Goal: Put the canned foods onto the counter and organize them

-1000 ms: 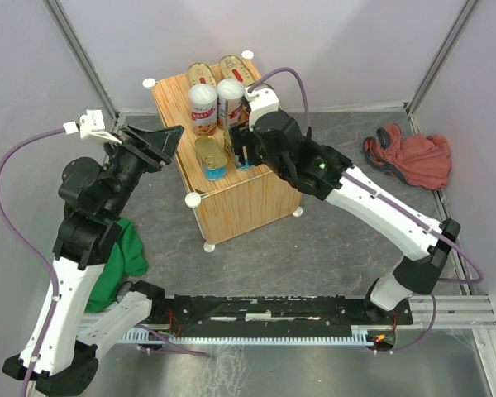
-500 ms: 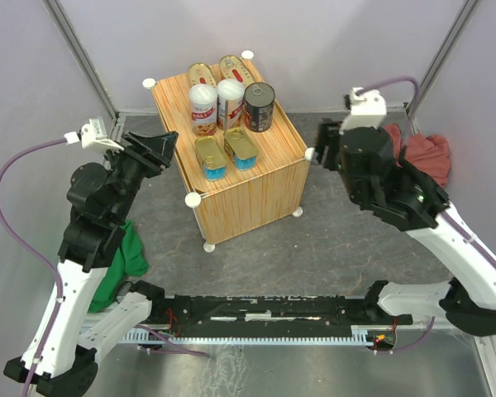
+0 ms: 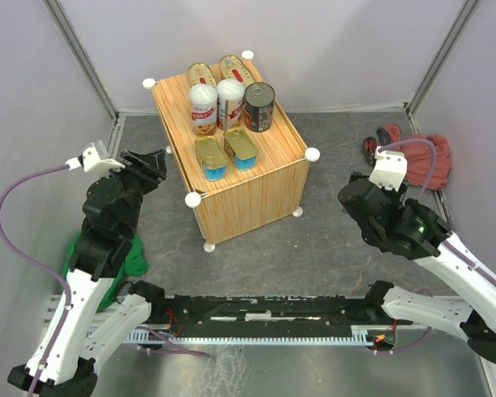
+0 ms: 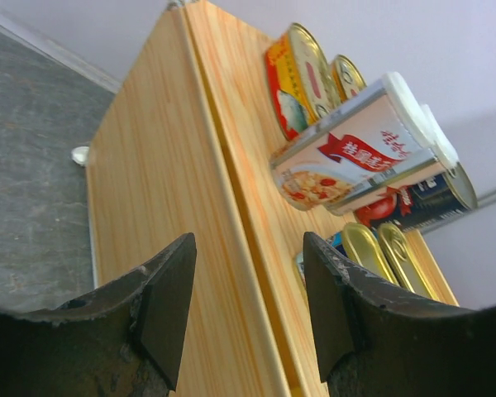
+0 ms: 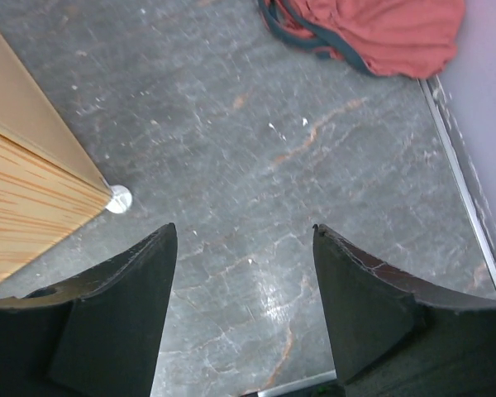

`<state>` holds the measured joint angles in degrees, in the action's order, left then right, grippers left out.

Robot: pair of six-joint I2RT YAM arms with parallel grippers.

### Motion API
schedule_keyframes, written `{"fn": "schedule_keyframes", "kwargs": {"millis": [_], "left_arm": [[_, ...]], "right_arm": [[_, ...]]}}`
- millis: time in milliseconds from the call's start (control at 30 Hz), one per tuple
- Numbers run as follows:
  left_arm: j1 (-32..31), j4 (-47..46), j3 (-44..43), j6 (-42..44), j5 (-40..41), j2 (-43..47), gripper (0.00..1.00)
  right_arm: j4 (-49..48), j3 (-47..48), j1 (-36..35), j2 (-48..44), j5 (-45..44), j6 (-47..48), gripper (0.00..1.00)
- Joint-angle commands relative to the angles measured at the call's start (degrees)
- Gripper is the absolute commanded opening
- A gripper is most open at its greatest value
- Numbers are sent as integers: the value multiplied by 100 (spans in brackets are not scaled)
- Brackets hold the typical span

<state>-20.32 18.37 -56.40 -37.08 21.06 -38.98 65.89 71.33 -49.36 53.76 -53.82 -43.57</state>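
Observation:
Several canned foods stand on the counter (image 3: 248,197). Two oval gold cans (image 3: 202,74) are at the back. Two tall white-lidded cans (image 3: 202,107) and a dark round can (image 3: 259,106) form the middle row. Two rectangular gold cans (image 3: 210,155) lie in front. My left gripper (image 3: 155,164) hangs left of the counter, open and holding nothing. In the left wrist view the left gripper (image 4: 248,241) frames the counter's edge (image 4: 223,207), with the tall cans (image 4: 355,153) beyond. My right gripper (image 5: 244,231) is open over bare floor, right of the counter.
A red cloth (image 3: 417,157) lies on the floor at the right wall and shows as the red cloth (image 5: 380,29) in the right wrist view. A green cloth (image 3: 120,256) lies under the left arm. A white counter knob (image 5: 117,198) is near the right gripper.
My right arm has left the right-hand rectangular gold can on the counter and swung back right and down over the floor. My left arm has drawn back and lowered a little.

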Motion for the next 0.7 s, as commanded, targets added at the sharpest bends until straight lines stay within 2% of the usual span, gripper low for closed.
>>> {"fn": "schedule_keyframes", "kwargs": {"millis": [0,233,500,600,667], "left_arm": [[27,54,159,178,645,259,61],[30,344,581,280,798,371,61],[40,552,1678,-74,1023,876,63],[52,621,1891,-124,1064,1020,63],[54,653,1965,-137,1082,1056,63]], "right_arm": [[596,-314,23,-168,51,-913,76],[754,-888,23,-476,153,-1452,80],[1188,-1096,23,-714,-96,-1811,82],[1135,-1224,23,-973,-87,-1710,78],[931,-1333,23,-1174,-16,-1526,80]]}}
